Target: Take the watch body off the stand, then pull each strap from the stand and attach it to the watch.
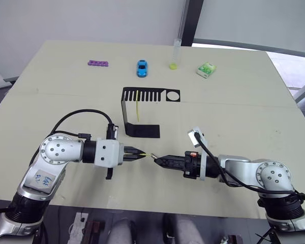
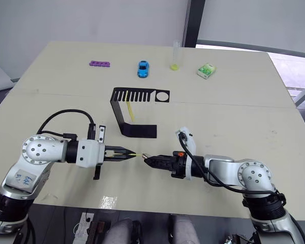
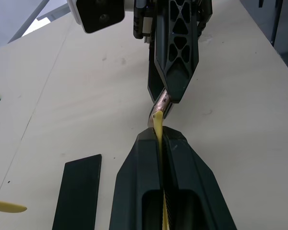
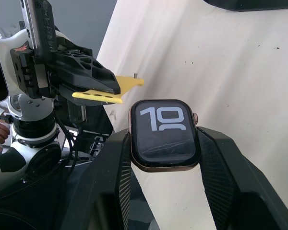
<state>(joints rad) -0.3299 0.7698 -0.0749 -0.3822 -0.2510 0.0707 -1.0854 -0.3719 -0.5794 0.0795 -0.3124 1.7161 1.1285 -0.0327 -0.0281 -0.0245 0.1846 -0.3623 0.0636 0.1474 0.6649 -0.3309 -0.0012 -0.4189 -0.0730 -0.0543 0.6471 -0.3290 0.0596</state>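
Strap (image 3: 158, 125) clamped in left pincer (image 1: 140, 153) points lengthwise at watch body (image 4: 164, 134), gripped by right pincer (image 1: 157, 160); tip meets case edge above surface (image 1: 234, 81).

Stand (image 1: 142, 109) mid-table, one strap (image 1: 137, 105) seemingly hanging inside.

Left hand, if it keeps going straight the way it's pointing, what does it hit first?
Most likely the watch body, held in the right hand. The left hand points straight at it, and the tip of the yellow strap it grips looks nearly touching the case, though the exact gap is unclear.
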